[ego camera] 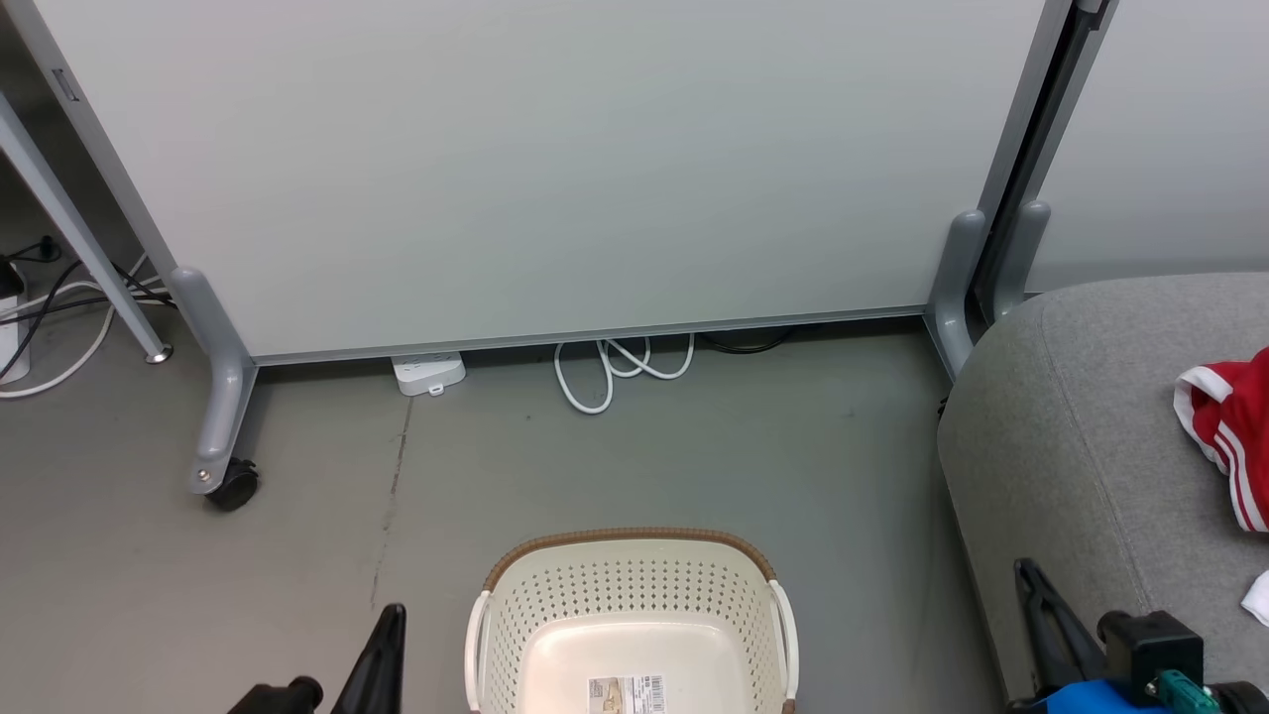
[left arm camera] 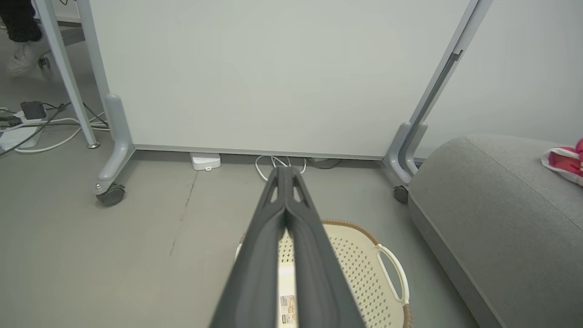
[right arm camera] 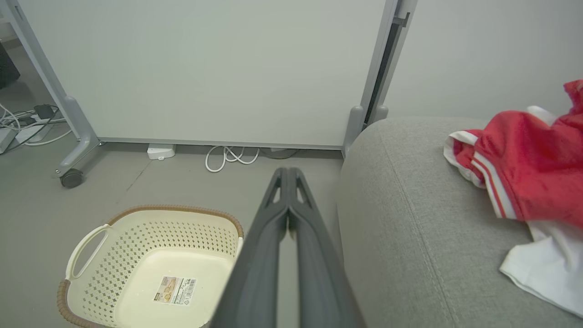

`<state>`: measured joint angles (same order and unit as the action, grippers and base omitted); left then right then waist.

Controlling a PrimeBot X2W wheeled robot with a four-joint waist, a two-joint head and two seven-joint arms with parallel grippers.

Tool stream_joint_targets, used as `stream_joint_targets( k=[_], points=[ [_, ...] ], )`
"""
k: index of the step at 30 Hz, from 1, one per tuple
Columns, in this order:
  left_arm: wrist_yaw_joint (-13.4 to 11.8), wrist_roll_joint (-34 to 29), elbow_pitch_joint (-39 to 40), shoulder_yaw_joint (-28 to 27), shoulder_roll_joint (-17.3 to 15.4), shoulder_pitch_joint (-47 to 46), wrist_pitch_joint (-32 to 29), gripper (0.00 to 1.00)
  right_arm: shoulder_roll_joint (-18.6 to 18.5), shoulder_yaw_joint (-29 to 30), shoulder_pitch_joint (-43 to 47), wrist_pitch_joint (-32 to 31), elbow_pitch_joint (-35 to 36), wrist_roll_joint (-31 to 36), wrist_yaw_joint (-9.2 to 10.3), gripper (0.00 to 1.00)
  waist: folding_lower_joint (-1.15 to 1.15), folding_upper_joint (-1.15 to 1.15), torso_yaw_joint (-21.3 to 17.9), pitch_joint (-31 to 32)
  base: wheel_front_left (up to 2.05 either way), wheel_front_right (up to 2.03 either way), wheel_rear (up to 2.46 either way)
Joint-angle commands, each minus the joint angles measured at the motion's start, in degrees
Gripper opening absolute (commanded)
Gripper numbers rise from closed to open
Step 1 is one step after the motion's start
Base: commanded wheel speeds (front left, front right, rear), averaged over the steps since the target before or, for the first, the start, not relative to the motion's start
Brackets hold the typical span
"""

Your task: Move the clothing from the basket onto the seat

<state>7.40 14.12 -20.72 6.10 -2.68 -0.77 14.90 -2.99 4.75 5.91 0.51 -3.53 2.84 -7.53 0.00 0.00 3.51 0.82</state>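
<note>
The cream basket [ego camera: 634,605] stands on the floor at the bottom middle, holding only a label sticker on its bottom [right arm camera: 155,255]. Red clothing with white stripes [ego camera: 1229,431] lies on the grey seat [ego camera: 1071,446] at the right, with a small white piece [right arm camera: 546,269] beside it. My left gripper [ego camera: 395,620] hangs left of the basket, fingers pressed together and holding nothing [left arm camera: 286,171]. My right gripper [ego camera: 1026,573] hovers between basket and seat, also shut with nothing in it [right arm camera: 287,172].
A wheeled white partition panel [ego camera: 555,169] stands behind the basket, its caster [ego camera: 233,486] at the left. A white power strip [ego camera: 428,373] and looped white cable [ego camera: 620,369] lie under it. More cables [ego camera: 50,317] lie at the far left. A person's shoe [left arm camera: 20,59] shows far left.
</note>
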Motion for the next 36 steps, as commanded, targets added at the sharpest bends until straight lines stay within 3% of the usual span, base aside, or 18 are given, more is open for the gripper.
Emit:
stream_joint_targets(
  k=[1,3,36],
  points=[
    [0.0,0.3,-0.7,0.0,0.0,0.4,-0.2,0.00,0.0,0.0,-0.1,-0.1,-0.9,-0.4,0.00,0.00,0.00,0.00,0.0,0.0,0.00,0.00,0.00],
    [0.0,0.4,-1.6,0.0,0.1,1.0,-0.3,0.00,0.0,0.0,0.0,-0.1,-2.0,-0.4,0.00,0.00,0.00,0.00,0.0,0.0,0.00,0.00,0.00],
    [0.0,31.2,1.7,-4.0,-0.8,-1.7,-7.7,0.00,0.1,0.7,-4.9,-2.8,-5.2,-37.0,0.02,0.00,0.00,0.00,-0.9,-0.3,0.00,0.00,0.00]
  ],
)
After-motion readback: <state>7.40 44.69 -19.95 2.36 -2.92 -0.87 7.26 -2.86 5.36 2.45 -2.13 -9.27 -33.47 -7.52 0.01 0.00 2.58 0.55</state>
